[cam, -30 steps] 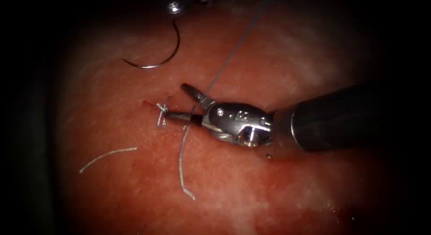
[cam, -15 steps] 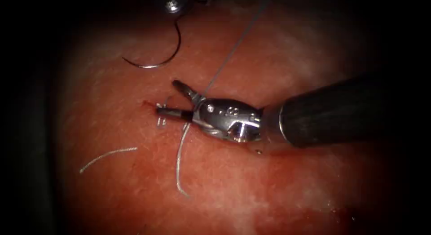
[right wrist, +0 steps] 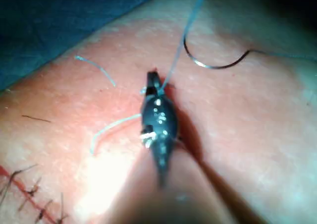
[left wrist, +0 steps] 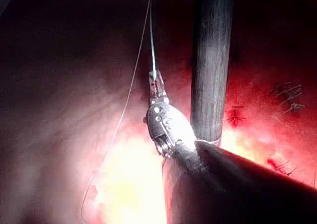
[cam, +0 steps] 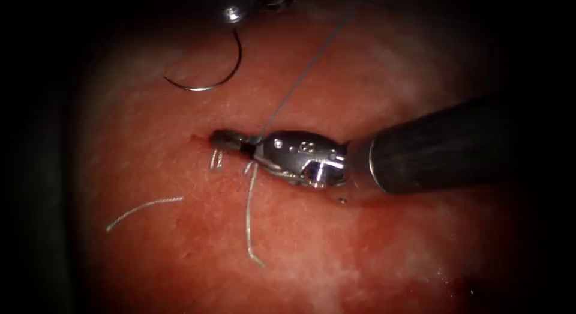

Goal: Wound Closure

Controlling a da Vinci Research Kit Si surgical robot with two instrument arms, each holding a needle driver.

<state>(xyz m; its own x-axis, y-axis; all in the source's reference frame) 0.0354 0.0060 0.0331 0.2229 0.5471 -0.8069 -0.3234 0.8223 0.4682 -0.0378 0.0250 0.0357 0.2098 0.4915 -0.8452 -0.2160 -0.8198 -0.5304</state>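
Steel jaws of the right tool (cam: 231, 140), spread wide a second ago around the thread (cam: 300, 77) beside the knot, now lie closed together at the cut (cam: 198, 137), pressed on the strand where it rises toward the far edge of the tissue (cam: 390, 254). That closing reads as a grasp on the thread, judged only from the jaws' change. The curved needle (cam: 207, 83) lies on the tissue near its far edge, the thread gripped by the left tool (cam: 234, 15). Two cut ends of thread (cam: 144, 207) rest on the tissue nearer the camera.
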